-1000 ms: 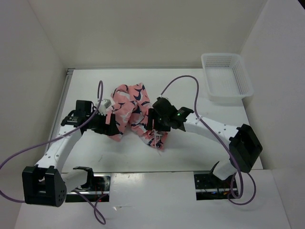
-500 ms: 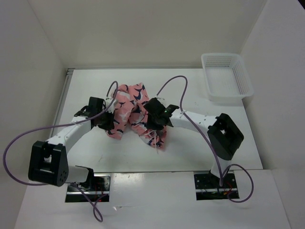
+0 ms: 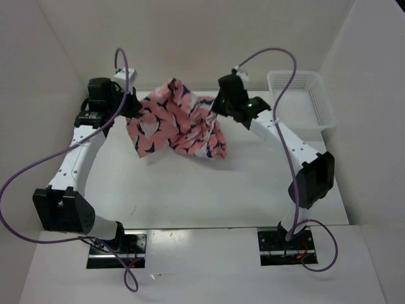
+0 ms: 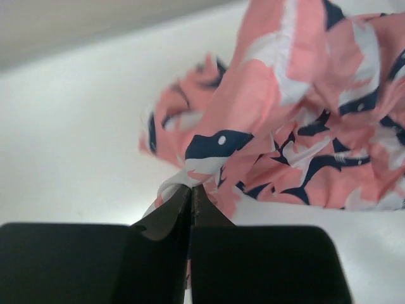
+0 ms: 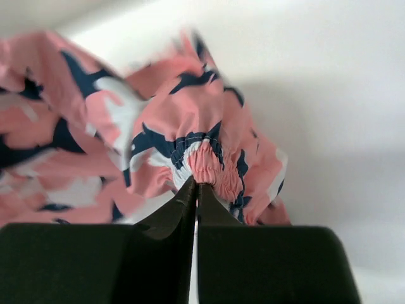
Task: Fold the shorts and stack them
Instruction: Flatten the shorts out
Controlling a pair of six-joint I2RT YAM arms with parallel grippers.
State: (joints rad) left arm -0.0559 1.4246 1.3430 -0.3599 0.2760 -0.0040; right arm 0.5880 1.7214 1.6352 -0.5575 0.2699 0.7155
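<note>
The salmon-pink shorts [image 3: 174, 123] with navy-and-white whale shapes hang stretched in the air between both arms, above the far half of the table. My left gripper [image 3: 130, 104] is shut on their left edge; its wrist view shows a thin fold of fabric [image 4: 209, 152] pinched at the tips of the gripper [image 4: 191, 188]. My right gripper [image 3: 215, 107] is shut on the gathered elastic waistband [image 5: 205, 158], nipped at the tips [image 5: 197, 185]. The lower part of the shorts droops toward the tabletop.
A white mesh basket [image 3: 301, 104] stands at the back right of the white table [image 3: 190, 190]. Purple cables [image 3: 25, 183] loop off both arms. White walls close in the table at the back and on both sides.
Both grippers closed on the crumpled shorts on the table, then rose and moved back and apart, lifting and spreading the shorts between them.
</note>
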